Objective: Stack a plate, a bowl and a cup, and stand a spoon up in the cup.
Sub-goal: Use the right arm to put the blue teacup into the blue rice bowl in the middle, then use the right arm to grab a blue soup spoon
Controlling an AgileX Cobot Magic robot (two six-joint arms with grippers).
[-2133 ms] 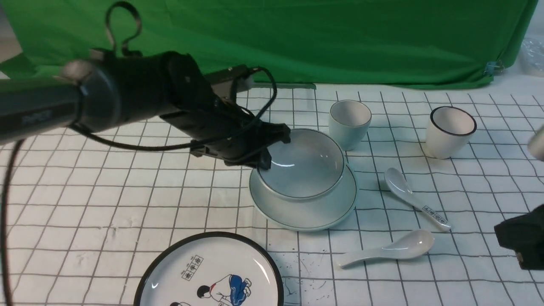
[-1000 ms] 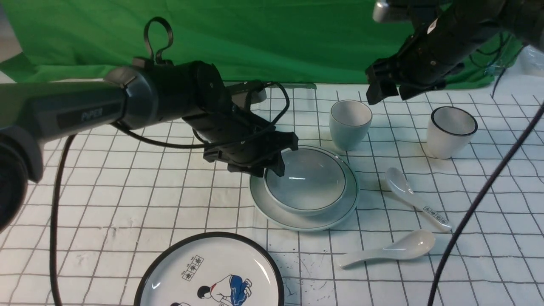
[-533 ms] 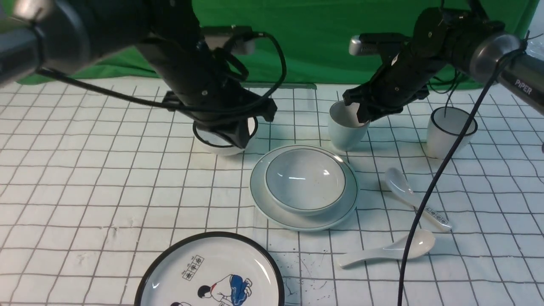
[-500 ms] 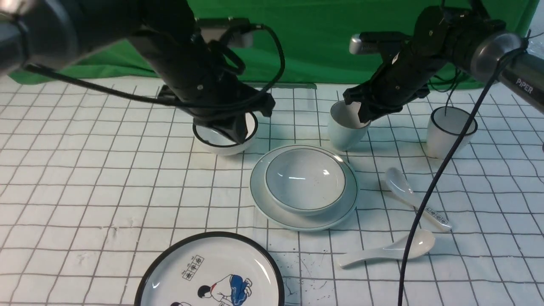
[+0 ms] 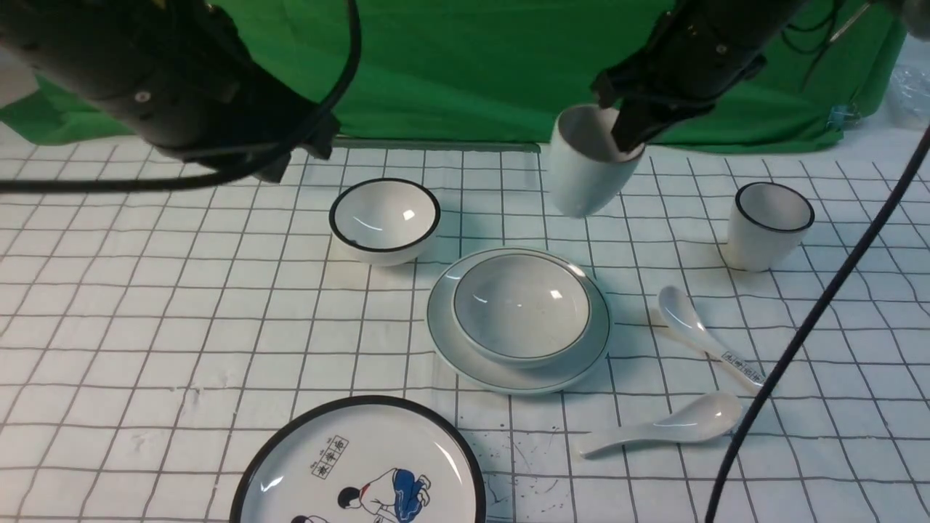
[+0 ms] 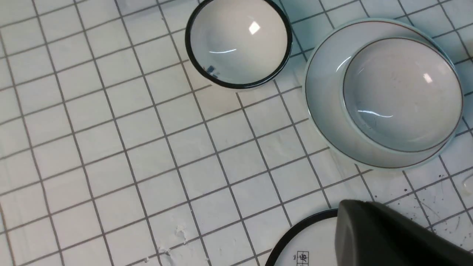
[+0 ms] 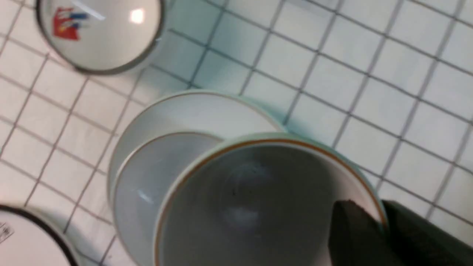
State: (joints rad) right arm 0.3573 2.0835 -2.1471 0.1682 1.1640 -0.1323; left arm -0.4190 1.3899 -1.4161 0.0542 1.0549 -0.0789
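The pale blue-green bowl (image 5: 522,309) sits inside the matching plate (image 5: 452,350) at mid-table. My right gripper (image 5: 626,134) is shut on the cup (image 5: 583,173), one finger inside the rim and one outside, and holds it tilted in the air behind the bowl. In the right wrist view the cup (image 7: 255,207) hangs over the bowl (image 7: 147,184) and plate (image 7: 192,111), pinched by the right gripper (image 7: 382,221). The plain white spoon (image 5: 672,423) lies front right on the cloth. My left gripper (image 5: 298,156) is raised at the far left, shut and empty; in its wrist view the left gripper (image 6: 345,210) shows as one dark wedge.
A black-rimmed white bowl (image 5: 385,218) stands left of the stack, and a black-rimmed cup (image 5: 770,221) stands at the right. A spoon with printed characters (image 5: 705,338) lies by the plate. The cartoon plate (image 5: 363,472) is at the front edge. The right arm's cable (image 5: 799,341) hangs over the spoons.
My left gripper let go of the bowl on the plate, drew back up to the left and shut. My right gripper came down, shut on the cup's rim and lifted it.
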